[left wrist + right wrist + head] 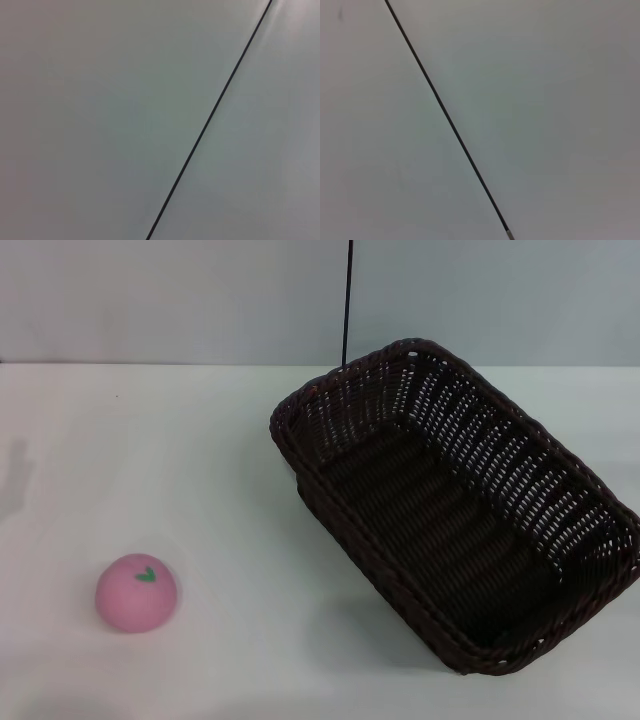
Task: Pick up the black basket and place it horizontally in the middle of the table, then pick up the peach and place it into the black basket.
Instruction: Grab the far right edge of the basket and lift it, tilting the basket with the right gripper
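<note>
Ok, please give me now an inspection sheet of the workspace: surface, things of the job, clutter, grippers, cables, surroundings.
Surface: white table, plain, with a faint grey shadow near its left edge.
Black basket: on the table's right side, upright, turned diagonally, nothing inside it; not yet in the middle.
Peach: on the table at front left, apart from the basket, green leaf mark facing up.
Clutter: nothing seen.
Grippers: neither the left nor the right one shows in any view; both wrist views show only a pale surface crossed by a thin dark line.
Cables: nothing seen for certain; a thin dark vertical line runs down the wall behind the basket.
Surroundings: pale grey wall behind the table.
</note>
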You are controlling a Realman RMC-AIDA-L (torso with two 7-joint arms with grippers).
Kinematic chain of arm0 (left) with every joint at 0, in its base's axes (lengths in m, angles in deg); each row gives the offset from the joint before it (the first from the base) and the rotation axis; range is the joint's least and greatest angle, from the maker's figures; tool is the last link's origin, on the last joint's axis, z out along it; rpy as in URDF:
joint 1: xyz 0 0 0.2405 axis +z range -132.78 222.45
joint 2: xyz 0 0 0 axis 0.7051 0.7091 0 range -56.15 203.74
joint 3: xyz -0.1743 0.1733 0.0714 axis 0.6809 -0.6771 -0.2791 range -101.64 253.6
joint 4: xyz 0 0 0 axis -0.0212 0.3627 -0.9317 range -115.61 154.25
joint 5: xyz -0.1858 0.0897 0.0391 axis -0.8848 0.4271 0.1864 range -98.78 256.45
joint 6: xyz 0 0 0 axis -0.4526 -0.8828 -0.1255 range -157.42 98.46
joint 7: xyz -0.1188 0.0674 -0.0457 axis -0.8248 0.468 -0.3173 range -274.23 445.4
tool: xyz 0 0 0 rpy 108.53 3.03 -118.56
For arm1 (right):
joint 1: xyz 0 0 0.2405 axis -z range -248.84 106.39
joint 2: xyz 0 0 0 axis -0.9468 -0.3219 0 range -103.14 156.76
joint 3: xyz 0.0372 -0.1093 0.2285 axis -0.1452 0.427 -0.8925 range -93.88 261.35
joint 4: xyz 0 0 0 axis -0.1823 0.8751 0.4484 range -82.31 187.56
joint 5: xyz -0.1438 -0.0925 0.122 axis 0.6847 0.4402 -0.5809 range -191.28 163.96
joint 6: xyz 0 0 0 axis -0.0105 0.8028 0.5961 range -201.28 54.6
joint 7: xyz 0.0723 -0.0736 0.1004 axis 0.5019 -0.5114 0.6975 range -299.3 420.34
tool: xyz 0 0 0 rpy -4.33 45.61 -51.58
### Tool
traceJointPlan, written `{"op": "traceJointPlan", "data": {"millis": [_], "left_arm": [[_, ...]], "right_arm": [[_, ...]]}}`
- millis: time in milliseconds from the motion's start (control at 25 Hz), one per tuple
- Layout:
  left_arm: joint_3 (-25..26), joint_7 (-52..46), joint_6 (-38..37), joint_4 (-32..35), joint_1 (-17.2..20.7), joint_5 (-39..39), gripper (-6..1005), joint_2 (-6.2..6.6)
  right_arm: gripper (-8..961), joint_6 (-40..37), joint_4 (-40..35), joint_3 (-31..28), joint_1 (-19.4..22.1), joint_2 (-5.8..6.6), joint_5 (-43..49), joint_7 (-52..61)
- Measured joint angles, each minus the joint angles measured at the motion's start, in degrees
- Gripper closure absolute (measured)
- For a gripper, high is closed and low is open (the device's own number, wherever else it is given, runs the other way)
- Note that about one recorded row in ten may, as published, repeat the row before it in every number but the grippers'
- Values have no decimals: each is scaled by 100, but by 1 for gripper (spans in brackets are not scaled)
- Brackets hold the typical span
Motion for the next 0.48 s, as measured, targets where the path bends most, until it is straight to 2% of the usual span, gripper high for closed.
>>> {"op": "traceJointPlan", "data": {"millis": [480], "left_arm": [[-38, 0, -19, 15, 7, 7, 170, 3]], "right_arm": [[314, 8, 7, 7, -32, 5, 2, 0]]}}
